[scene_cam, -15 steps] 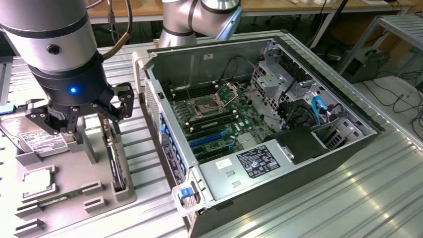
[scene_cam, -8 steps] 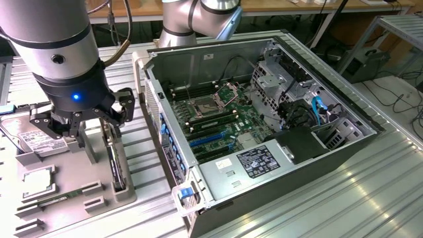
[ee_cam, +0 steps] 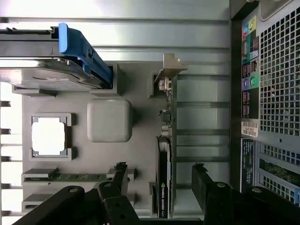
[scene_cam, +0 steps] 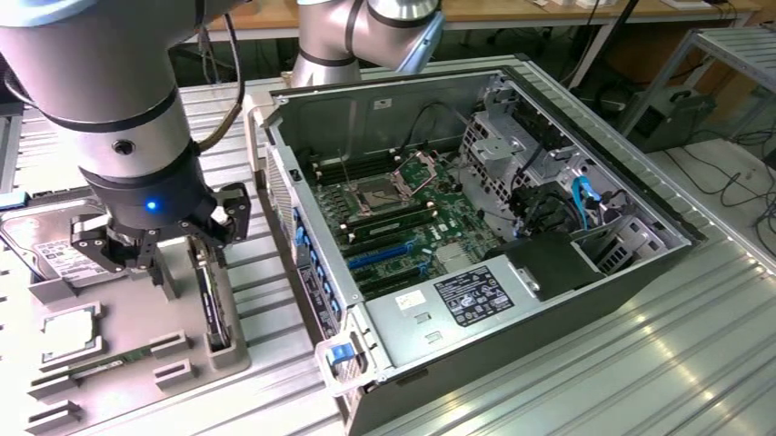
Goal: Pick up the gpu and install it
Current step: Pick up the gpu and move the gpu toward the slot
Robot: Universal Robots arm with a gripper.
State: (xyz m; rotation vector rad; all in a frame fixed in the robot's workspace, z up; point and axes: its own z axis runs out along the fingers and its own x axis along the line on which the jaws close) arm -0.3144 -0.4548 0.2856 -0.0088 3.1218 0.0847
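Ribbed metal bench (scene_cam: 679, 363) with an open PC case (scene_cam: 510, 354) at centre and a grey tray (scene_cam: 127, 304) at the lower left of the exterior view.
The gripper (scene_cam: 180, 263) hangs over the tray, jaws spread wide and holding nothing. In the wrist view its fingers (ee_cam: 119, 180) straddle the gpu (ee_cam: 164, 159) without touching it. The gpu stands on edge in its tray slot.

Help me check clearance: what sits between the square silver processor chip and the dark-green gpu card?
A pale grey rounded square block, between chip and gpu in the wrist view.
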